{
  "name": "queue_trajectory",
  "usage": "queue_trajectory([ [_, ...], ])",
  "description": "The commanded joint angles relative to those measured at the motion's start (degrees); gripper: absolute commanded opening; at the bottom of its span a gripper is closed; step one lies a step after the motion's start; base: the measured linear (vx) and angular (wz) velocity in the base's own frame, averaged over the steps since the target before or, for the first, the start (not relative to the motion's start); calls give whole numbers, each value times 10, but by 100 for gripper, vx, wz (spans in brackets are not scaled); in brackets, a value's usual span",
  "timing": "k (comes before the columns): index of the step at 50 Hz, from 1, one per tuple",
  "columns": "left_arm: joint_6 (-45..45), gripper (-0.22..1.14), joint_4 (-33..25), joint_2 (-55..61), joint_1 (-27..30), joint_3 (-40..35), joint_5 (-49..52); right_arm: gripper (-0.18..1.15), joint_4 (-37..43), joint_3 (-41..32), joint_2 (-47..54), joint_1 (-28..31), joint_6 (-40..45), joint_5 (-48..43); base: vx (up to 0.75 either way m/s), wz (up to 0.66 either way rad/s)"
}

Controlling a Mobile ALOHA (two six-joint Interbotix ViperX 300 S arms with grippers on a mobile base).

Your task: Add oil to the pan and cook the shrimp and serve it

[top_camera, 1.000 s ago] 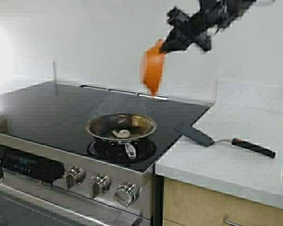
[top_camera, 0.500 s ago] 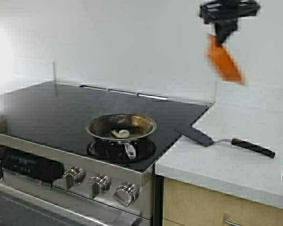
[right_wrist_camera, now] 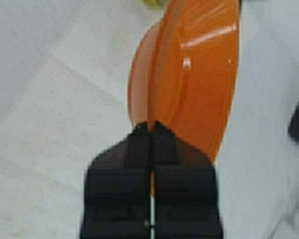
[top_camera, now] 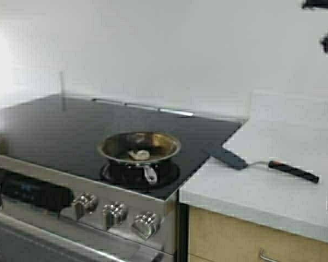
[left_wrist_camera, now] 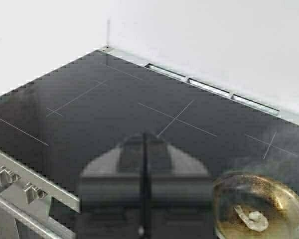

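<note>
The pan (top_camera: 139,148) sits on the front burner of the black stove (top_camera: 71,123), close to the knobs (top_camera: 116,214), with its short handle pointing to the front edge. The shrimp (top_camera: 139,155) lies curled inside the pan, near the middle of its brown floor. A little steam rises over the pan in the left wrist view. The left gripper (left_wrist_camera: 143,149) is held high up in front of the stove, away from the pan, and its two black fingers are pressed together with nothing between them. The right gripper (right_wrist_camera: 150,130) is high up over the white counter (top_camera: 284,158), and only a dark bit of that arm shows at the top right corner of the high view. Its fingers are pinched tight on the rim of an orange bowl (right_wrist_camera: 199,74), which hangs tipped on its side. A spatula (top_camera: 262,162) lies flat on the counter, well to the right of the pan, with its black blade over the edge of the stove and its red and black handle pointing away from the pan.
</note>
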Motion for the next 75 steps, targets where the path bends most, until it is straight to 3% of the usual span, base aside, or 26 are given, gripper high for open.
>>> queue_trajectory([
  [1, 0, 3, 0, 5, 1, -5, -4, 5, -2, 0, 13, -40, 0, -3, 0, 0],
  [16, 0, 3, 0, 5, 1, -5, -4, 5, -47, -9, 81, -81, 0, 5, 0, 0],
  [33, 0, 3, 0, 5, 1, -3, -3, 5, -109, -63, 189, -84, 4, 24, 0, 0],
  [43, 0, 3, 0, 11, 1, -4, -3, 5, -127, -89, 225, -85, 58, 1, 0, 0],
  [53, 1, 3, 0, 22, 1, -5, -4, 5, -201, -98, 254, -85, 126, -7, 0, 0],
  [75, 2, 3, 0, 24, 1, -6, -4, 6, -195, -99, 289, -84, 139, -29, 0, 0],
])
